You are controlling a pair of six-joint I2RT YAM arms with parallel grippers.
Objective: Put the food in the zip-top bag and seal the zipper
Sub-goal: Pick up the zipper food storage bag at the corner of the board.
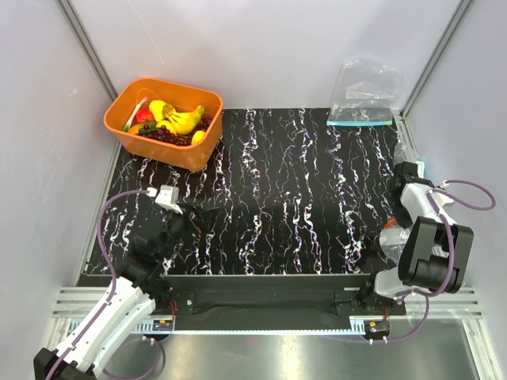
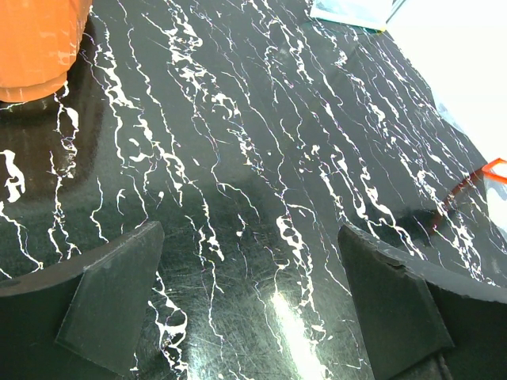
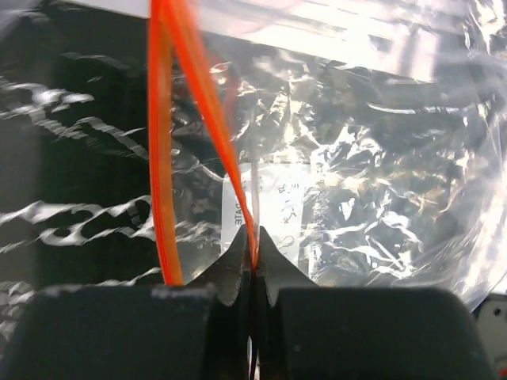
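Note:
The food lies in the orange basket [image 1: 127, 119] at the far left: a yellow banana bunch [image 1: 184, 119], dark grapes [image 1: 169, 136] and a yellow lemon piece [image 1: 198, 136]. The clear zip-top bag [image 3: 380, 174] is at the right edge of the table, also in the top view [image 1: 390, 239]. My right gripper [image 3: 253, 241] is shut on one lip of its red-orange zipper [image 3: 207, 103]. The other lip [image 3: 162, 158] hangs apart, so the mouth gapes. My left gripper [image 2: 253, 293] is open and empty, raised over the table [image 2: 238, 158] at the near left.
A clear bag with a teal-blue strip [image 1: 363, 99] leans against the back wall at the far right, and its corner shows in the left wrist view [image 2: 348, 9]. The basket's corner [image 2: 40, 47] is ahead-left of my left gripper. White walls close in the table.

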